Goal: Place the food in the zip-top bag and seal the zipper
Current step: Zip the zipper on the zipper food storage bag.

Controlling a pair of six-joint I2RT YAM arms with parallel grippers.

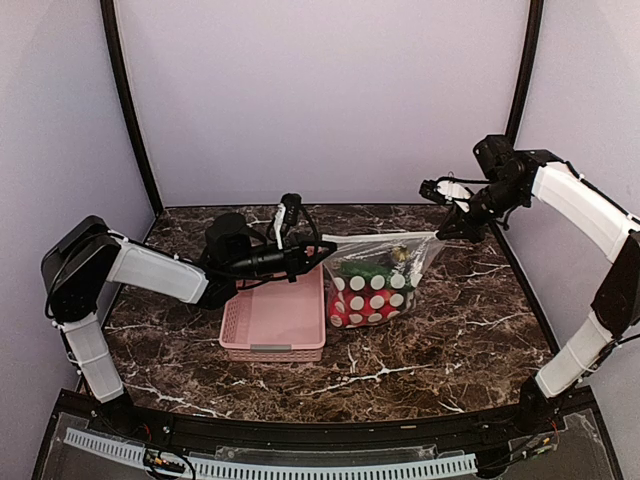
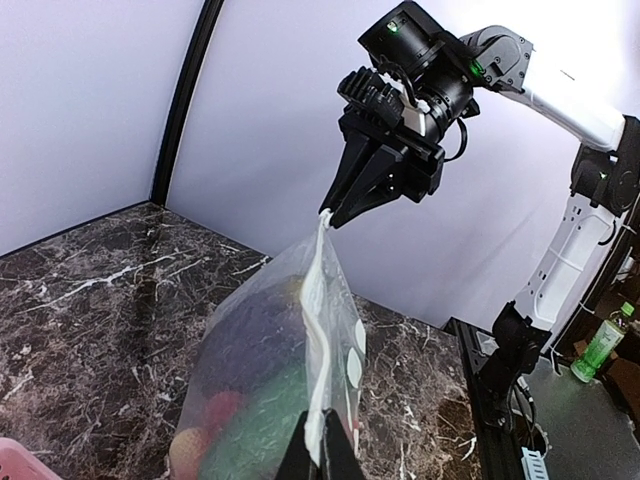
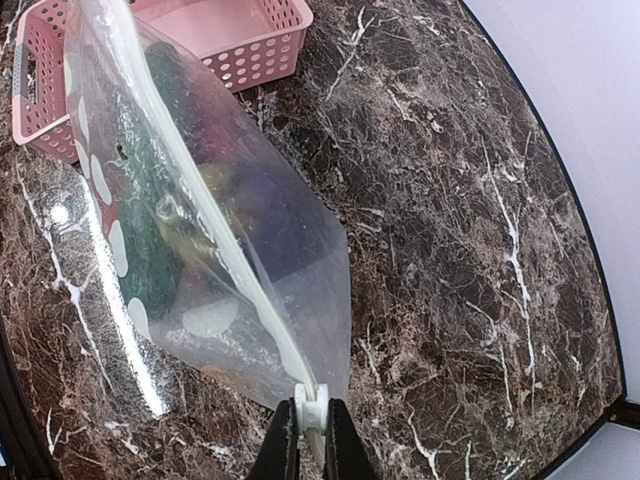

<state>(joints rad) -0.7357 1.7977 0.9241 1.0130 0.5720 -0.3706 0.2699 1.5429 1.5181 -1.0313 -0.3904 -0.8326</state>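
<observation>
The zip-top bag (image 1: 372, 296), clear with white dots, hangs stretched between both grippers above the table. The food (image 1: 370, 272) is inside it; I see green, red and dark purple pieces in the left wrist view (image 2: 250, 400) and the right wrist view (image 3: 160, 250). The zipper (image 1: 380, 238) runs taut along the top edge. My left gripper (image 1: 322, 250) is shut on the zipper's left end (image 2: 318, 290). My right gripper (image 1: 440, 234) is shut on a small white slider (image 3: 312, 408) at the zipper's right end (image 3: 200, 200).
A pink slatted basket (image 1: 275, 320) stands on the dark marble table just left of the bag, with no food showing in it. A green bottle (image 2: 603, 340) stands off the table beyond the right arm. Purple walls close in the back and sides.
</observation>
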